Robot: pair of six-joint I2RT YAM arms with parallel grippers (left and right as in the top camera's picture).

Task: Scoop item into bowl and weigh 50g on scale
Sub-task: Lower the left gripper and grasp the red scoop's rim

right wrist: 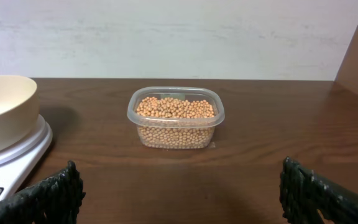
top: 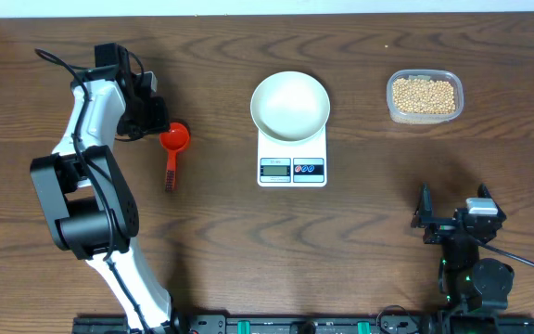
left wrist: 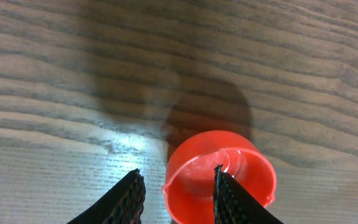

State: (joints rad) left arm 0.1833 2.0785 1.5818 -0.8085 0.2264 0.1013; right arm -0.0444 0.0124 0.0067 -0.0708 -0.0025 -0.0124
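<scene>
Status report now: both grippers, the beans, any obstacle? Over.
Left gripper open, astride red scoop rim, not clamped. Right gripper open, empty. Beans in tub; bowl empty on scale. No obstacle seen.

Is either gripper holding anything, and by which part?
Nothing gripped yet. The left gripper straddles the cup wall of the red scoop, not clamped; the right gripper is open, empty.

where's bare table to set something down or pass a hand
Bare wood lies between the red scoop and the scale, between the scale and the bean tub, and on the robot's side of the scale. Crowded: the left claw straddles the scoop's rim.
</scene>
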